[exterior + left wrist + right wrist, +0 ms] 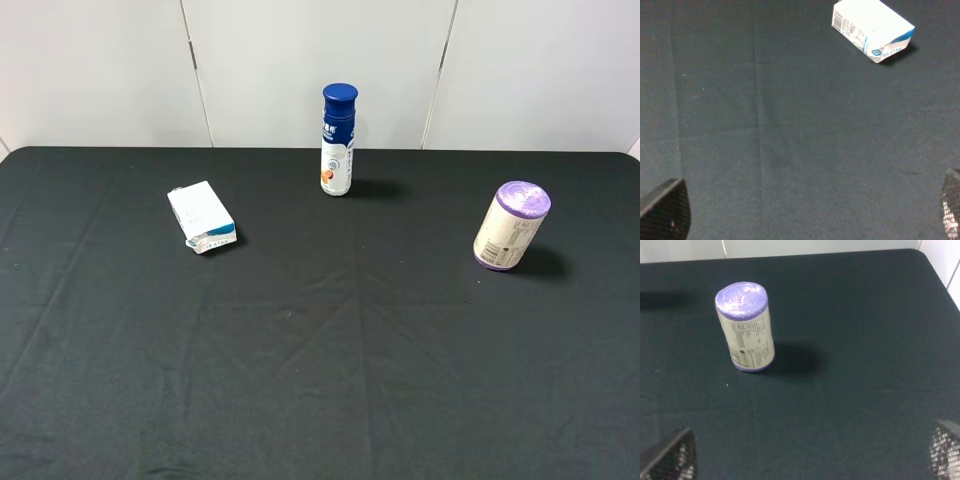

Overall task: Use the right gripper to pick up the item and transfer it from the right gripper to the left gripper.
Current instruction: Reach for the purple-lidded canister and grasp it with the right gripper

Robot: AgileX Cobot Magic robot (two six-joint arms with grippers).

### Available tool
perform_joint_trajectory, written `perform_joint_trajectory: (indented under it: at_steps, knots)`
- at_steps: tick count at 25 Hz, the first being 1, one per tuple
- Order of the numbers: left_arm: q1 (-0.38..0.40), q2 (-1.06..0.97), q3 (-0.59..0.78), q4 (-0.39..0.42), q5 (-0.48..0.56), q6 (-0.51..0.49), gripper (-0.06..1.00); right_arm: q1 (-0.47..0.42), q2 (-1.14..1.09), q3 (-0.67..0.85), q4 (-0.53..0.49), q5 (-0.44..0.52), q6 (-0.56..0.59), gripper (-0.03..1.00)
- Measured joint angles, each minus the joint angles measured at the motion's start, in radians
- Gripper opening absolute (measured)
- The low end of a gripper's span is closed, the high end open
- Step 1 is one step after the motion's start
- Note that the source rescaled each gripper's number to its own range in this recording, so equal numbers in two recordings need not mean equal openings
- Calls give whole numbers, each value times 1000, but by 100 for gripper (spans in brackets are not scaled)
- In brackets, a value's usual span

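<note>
The item point(512, 226) is a stout cylinder with lilac-purple ends and a cream printed label. It stands upright on the black cloth at the right of the table. In the right wrist view the item point(744, 326) stands ahead of my right gripper point(807, 456), well clear of it. That gripper's two fingertips point(670, 460) are spread wide, open and empty. My left gripper point(807, 215) is also open and empty above bare cloth. Neither arm shows in the exterior high view.
A tall white bottle with a blue cap point(338, 140) stands at the back middle. A small white-and-blue carton point(201, 216) lies at the left; it also shows in the left wrist view point(871, 28). The black table's right edge point(935, 270) is near the item.
</note>
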Motion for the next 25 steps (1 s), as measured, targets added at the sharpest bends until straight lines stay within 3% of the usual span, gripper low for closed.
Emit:
perform_joint_trajectory:
  at_steps: [25]
  knots:
    - [0, 0, 0, 0, 0, 0, 100, 0, 0, -3, 11, -9, 0, 100]
